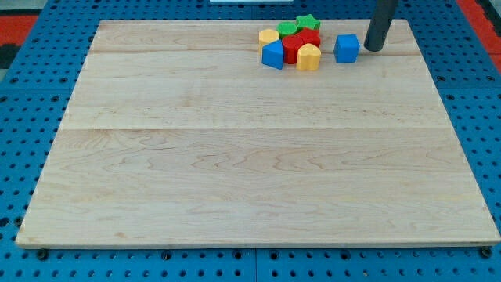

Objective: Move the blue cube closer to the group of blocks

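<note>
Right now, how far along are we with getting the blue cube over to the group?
Done: my tip is in place just to the view's right of the blue cube, on the side away from the group.
In hand: whether the tip touches the cube, I cannot tell.
Left: a bare strip of board still separates the cube from the nearest yellow block; a short push toward the view's left should close it.

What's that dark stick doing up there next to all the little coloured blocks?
That stick is a robot arm's rod, and my tip pushes blocks across the wooden board. Right now it sits just to the view's right of the blue cube, close beside it. The cube stands a small gap away from a cluster of blocks in red, yellow, green and blue near the view's top. The job is to nudge the cube toward that cluster.
</note>
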`<state>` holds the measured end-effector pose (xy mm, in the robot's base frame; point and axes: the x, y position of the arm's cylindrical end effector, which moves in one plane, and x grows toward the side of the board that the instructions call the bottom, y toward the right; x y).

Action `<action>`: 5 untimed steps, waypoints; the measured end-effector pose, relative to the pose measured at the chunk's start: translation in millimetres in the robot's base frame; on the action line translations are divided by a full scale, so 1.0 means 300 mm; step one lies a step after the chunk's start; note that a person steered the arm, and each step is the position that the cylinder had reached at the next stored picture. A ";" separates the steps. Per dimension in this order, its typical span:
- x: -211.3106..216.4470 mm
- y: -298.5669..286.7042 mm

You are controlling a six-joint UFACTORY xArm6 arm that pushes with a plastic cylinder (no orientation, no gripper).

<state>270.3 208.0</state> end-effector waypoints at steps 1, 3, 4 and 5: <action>0.011 -0.011; 0.011 -0.154; 0.011 -0.196; -0.012 -0.163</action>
